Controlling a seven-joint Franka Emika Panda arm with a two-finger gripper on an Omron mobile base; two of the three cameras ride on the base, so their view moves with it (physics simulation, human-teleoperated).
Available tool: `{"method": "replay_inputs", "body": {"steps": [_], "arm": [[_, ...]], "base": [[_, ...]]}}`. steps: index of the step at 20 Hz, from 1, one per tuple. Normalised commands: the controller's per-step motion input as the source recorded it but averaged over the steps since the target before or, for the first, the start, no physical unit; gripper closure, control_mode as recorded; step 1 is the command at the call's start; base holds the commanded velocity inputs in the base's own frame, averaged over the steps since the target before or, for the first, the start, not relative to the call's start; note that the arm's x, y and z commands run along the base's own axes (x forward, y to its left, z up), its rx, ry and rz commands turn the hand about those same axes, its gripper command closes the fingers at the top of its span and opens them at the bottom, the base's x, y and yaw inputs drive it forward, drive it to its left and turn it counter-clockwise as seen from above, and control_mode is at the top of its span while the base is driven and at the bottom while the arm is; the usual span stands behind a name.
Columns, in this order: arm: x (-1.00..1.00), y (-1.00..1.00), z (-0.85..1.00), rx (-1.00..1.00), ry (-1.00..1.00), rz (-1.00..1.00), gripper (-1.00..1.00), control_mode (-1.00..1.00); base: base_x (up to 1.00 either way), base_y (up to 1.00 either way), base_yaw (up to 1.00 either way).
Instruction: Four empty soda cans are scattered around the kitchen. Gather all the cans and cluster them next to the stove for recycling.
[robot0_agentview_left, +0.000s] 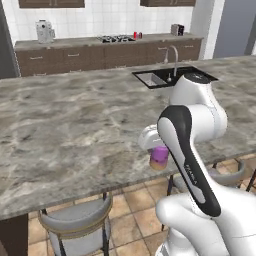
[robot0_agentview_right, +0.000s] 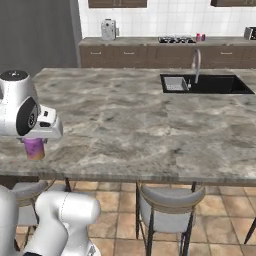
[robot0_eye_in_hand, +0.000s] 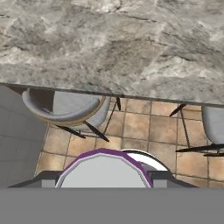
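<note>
My gripper (robot0_agentview_left: 158, 151) is shut on a purple soda can (robot0_agentview_left: 160, 158) with a tan band and holds it upright, just over the near edge of the island counter (robot0_agentview_left: 75, 130). In the right base view the purple soda can (robot0_agentview_right: 35, 149) hangs under the gripper (robot0_agentview_right: 35, 143) at the left. In the hand view the can's silver top (robot0_eye_in_hand: 103, 171) sits between the two dark fingertips (robot0_eye_in_hand: 43, 177). The stove (robot0_agentview_left: 116, 38) lies on the far back counter, with two red soda cans (robot0_agentview_left: 136, 35) standing just to its right.
A sink (robot0_agentview_left: 162, 76) with a faucet is set in the island at the right. Grey stools (robot0_agentview_left: 77, 220) stand on the tiled floor under the near edge. A silver appliance (robot0_agentview_left: 44, 31) and a toaster oven (robot0_agentview_left: 177, 29) stand on the back counter.
</note>
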Motion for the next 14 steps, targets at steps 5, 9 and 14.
{"method": "replay_inputs", "body": {"steps": [5, 9, 14], "arm": [[0.0, 0.0, 0.0, 0.0, 0.0, 0.0, 1.0, 1.0], [0.0, 0.0, 0.0, 0.0, 0.0, 0.0, 1.0, 1.0], [0.0, 0.0, 0.0, 0.0, 0.0, 0.0, 1.0, 1.0]], "base": [[0.0, -0.96, -0.28], [0.0, -1.0, -0.11], [-0.12, -1.0, -0.01]]}}
